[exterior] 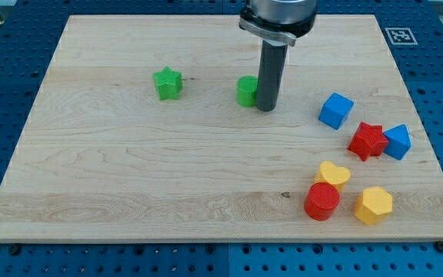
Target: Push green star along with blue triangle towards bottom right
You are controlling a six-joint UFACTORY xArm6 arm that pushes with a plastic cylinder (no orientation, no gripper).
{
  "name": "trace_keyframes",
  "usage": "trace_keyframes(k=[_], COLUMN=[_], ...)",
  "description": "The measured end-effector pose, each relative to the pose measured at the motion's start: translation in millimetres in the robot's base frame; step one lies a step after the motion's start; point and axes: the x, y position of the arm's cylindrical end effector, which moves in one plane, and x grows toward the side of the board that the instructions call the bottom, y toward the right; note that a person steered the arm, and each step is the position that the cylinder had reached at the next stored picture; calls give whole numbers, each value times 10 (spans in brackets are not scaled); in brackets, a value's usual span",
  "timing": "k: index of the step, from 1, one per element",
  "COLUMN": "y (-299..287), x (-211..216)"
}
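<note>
The green star lies on the wooden board at the view's upper left of centre. The blue triangle lies at the view's right, touching the red star on its left. My tip rests on the board at upper centre, far right of the green star and far left of the blue triangle. It stands right against a second green block, whose shape is partly hidden behind the rod.
A blue cube sits above and left of the red star. A yellow heart, a red cylinder and a yellow hexagon cluster at the lower right. The board's edge runs along the bottom.
</note>
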Motion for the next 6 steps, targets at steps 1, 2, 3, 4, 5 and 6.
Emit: trace_keyframes(k=[1,2,3,4,5,6], y=[-174,-201,-25,495,1068,1480], x=[0,0,111,363,455,532])
